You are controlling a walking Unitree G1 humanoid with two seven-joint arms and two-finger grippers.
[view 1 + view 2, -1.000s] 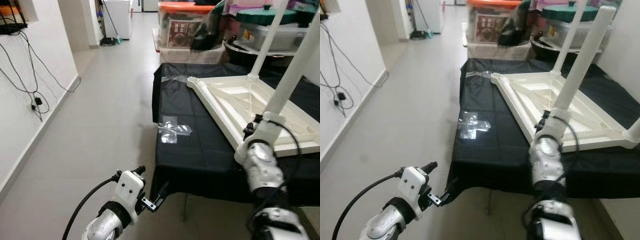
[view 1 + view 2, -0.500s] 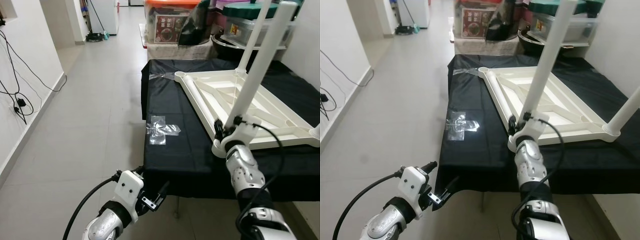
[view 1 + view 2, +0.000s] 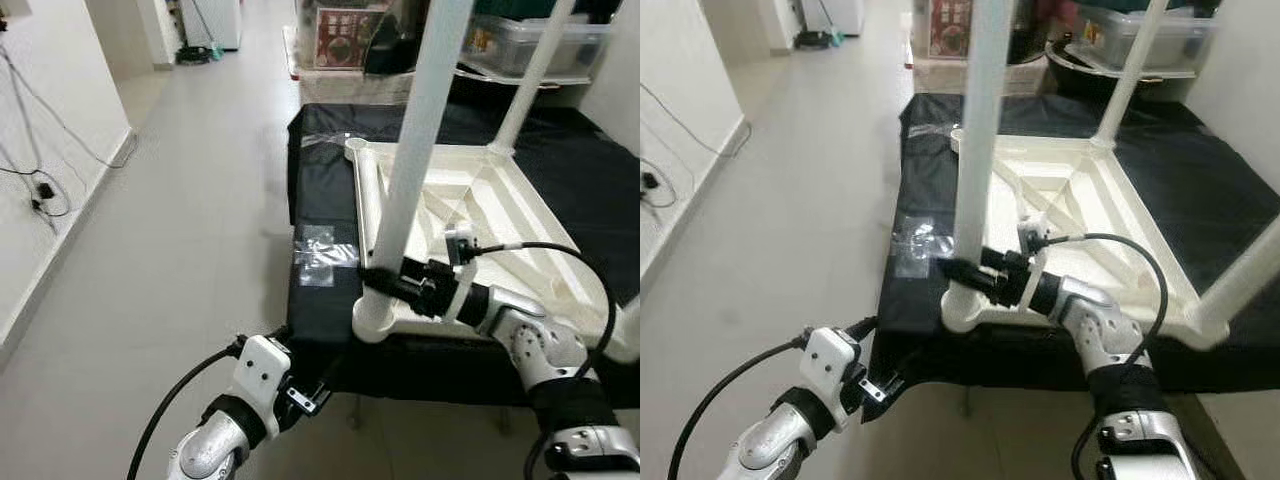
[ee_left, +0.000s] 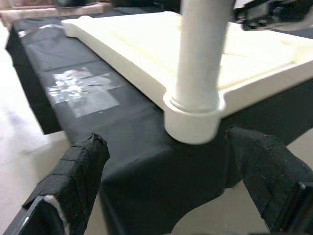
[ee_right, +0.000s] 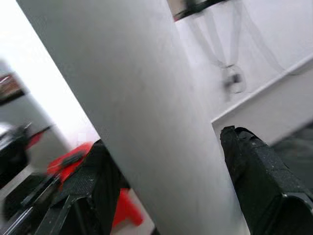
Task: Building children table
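Table top (image 3: 470,215): white, upside down on the black cloth (image 3: 325,215), at 12 o'clock from the robot.
Leg (image 3: 415,140): upright in the near corner socket.
Right gripper (image 3: 382,285): fingers clamped around the leg just above the socket.
Left gripper (image 4: 171,186): fingers spread wide, low at 7 o'clock by the cloth's edge, holding nothing.
Tape (image 3: 320,258): clear patch on the cloth at 11 o'clock.

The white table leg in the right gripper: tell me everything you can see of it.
The table leg is a long, smooth, round tube of cream-white plastic, standing nearly upright with a slight lean, its top out of frame. Its lower end sits in the round corner socket of the upturned tabletop, at the corner nearest the robot, over the black cloth. The right gripper has its black fingers on either side of the leg low down, just above the socket.
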